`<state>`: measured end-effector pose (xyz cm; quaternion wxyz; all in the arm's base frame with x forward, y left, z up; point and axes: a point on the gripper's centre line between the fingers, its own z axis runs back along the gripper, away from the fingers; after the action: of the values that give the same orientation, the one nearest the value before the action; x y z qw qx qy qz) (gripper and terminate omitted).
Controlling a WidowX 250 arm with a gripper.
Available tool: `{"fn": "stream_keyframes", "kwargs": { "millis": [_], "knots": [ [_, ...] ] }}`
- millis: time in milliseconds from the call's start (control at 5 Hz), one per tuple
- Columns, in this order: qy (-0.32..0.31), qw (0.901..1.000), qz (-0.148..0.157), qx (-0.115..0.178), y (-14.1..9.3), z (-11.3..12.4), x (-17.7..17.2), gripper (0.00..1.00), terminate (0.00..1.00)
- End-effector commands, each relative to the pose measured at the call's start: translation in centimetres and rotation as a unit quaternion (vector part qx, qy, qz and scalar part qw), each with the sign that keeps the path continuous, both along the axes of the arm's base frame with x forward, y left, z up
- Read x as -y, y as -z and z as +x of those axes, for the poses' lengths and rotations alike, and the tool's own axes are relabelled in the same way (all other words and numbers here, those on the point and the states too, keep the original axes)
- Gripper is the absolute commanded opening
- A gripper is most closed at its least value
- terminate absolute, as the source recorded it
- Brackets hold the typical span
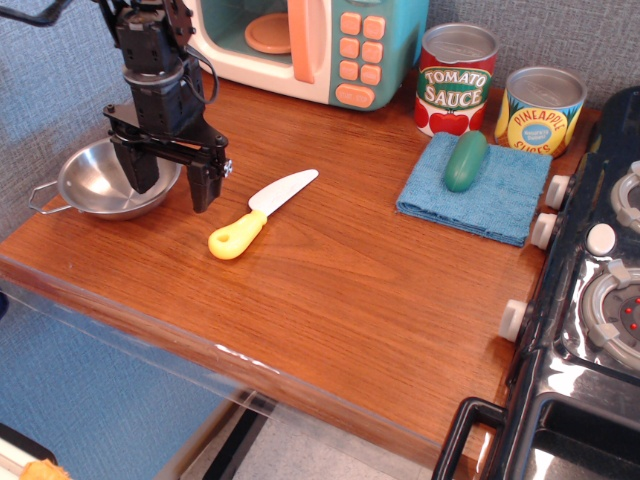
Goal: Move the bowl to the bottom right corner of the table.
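The shiny steel bowl with wire loop handles sits at the left end of the wood-grain table. My gripper is open and low over the bowl's right rim. Its left finger is inside the bowl and its right finger is outside, just right of the rim. The arm hides the bowl's right handle.
A yellow-handled toy knife lies just right of the gripper. A toy microwave stands at the back. Two cans and a blue cloth with a green vegetable are at the back right. A black toy stove borders the right edge.
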<state>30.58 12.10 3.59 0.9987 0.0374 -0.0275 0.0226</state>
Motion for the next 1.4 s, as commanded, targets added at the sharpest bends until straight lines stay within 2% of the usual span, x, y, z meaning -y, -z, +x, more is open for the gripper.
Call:
{"fn": "stream_keyframes", "kwargs": {
  "millis": [0,400,600,800,1000,1200],
  "knots": [
    [-0.027,0.9993,0.026,0.009,-0.1,1.3,-1.0,1.0,0.0],
    [-0.065,0.997,0.039,-0.013,0.6,2.0,-2.4,1.0,0.0],
    [-0.078,0.996,0.04,-0.017,0.7,2.2,-2.9,0.0,0.0],
    [-0.082,0.9956,0.041,-0.02,0.7,2.3,-3.1,0.0,0.0],
    [-0.084,0.9963,0.014,-0.007,0.1,2.1,-2.8,0.0,0.0],
    [-0.128,0.9902,-0.031,0.049,-2.3,1.8,-2.4,0.0,0.0]
  ]
}}
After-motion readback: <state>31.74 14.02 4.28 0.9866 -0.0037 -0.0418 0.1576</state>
